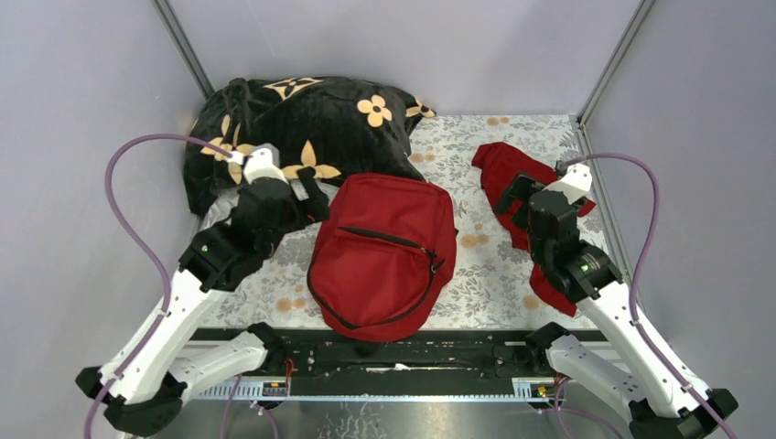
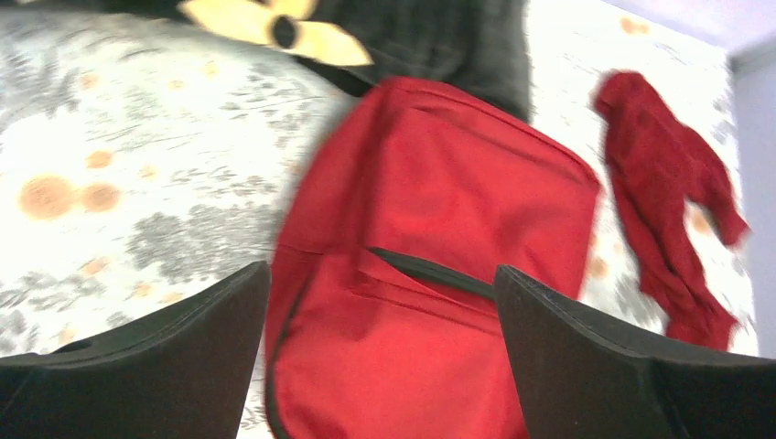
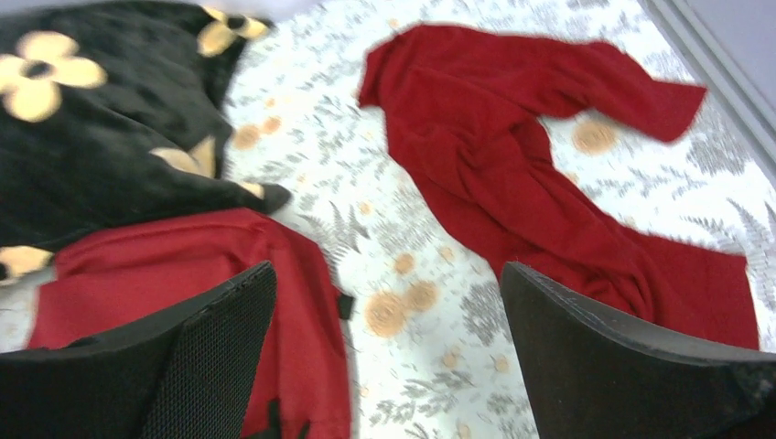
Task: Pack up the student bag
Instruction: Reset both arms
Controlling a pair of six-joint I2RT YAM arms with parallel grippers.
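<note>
left gripper [image 2: 382, 273]: my jaws stand wide apart with nothing between them; it hangs by the far left corner of the student bag, at the blanket's edge
right gripper [image 3: 386, 270]: my jaws are spread just as wide and hold nothing; it hangs over the garment at the right of the table
student bag [image 1: 384, 251]: dark red, lying flat mid-table, rounded end toward my bases, straight end against the blanket
zipper lines [image 1: 389, 240]: the top view shows a short black line across the front and a longer one curving round the rounded end; the left wrist view gives only the short one, blurred; whether they are zipped I cannot tell
blanket [image 1: 302, 119]: black plush with pale orange flowers, heaped far left; whole in the top view, only one flower and a dark edge in the left wrist view
garment [image 3: 512, 183]: limp, red, sleeves spread, apart from the student bag; nearly whole in the right wrist view, largely covered by my right arm in the top view
table cover [image 1: 494, 265]: pale floral print with orange spots, showing bare between student bag and garment
</note>
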